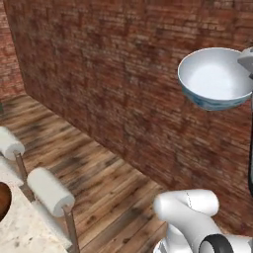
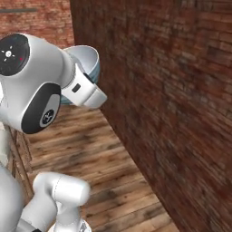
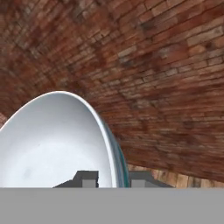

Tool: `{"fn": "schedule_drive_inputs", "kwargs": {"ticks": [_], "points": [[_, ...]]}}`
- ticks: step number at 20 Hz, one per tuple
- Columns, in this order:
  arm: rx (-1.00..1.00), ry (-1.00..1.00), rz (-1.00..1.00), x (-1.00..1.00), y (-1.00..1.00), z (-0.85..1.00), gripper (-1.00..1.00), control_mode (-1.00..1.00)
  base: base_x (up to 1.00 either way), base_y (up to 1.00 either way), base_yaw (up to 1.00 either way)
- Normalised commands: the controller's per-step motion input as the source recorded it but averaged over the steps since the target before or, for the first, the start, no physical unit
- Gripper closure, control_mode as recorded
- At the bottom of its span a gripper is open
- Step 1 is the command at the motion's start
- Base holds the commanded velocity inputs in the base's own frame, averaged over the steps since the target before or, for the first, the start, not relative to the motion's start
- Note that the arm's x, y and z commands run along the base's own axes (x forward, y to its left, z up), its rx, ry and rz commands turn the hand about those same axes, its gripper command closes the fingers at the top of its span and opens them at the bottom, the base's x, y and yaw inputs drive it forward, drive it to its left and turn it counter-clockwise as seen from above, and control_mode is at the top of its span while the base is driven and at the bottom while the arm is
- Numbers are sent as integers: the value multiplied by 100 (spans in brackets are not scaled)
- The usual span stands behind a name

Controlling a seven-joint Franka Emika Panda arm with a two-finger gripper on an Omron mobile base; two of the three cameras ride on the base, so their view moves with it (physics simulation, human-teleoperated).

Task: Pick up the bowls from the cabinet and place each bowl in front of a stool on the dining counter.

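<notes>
**White bowl carried high by its rim, counter waiting at the lower left**

The gripper pinches the rim of the white bowl, with 1 finger inside the wall and 1 outside, as the hand view shows. The bowl hangs in the air in front of the brick wall, well above the wooden floor, and rests on nothing. A rim pinch suits a thin-walled bowl too wide for the jaws to span, and the height probably keeps it clear of furniture while it travels.

The bowl is tipped, its opening turned partly sideways, and its pale interior is empty. A blue pattern shows on the outside near the bottom.

At the lower left edge of the left base view lies a corner of the dining counter, with 2 white-cushioned stools just beside it. A dark brown rounded shape sits on the counter at the frame's edge, perhaps the wooden bowl; too little shows to be sure. The white bowl is probably bound for the counter.
</notes>
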Motion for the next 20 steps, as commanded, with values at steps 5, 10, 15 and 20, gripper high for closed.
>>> {"fn": "schedule_drive_inputs", "kwargs": {"ticks": [5, 10, 15, 20], "points": [[0, 0, 0, 0, 0, 0, 100, 100, 100, -11, 53], [0, 0, 0, 0, 0, 0, 100, 100, 100, 0, 50], [0, 0, 0, 0, 0, 0, 100, 100, 100, 0, 48], [0, 0, 0, 0, 0, 0, 100, 100, 100, -5, 53]]}}
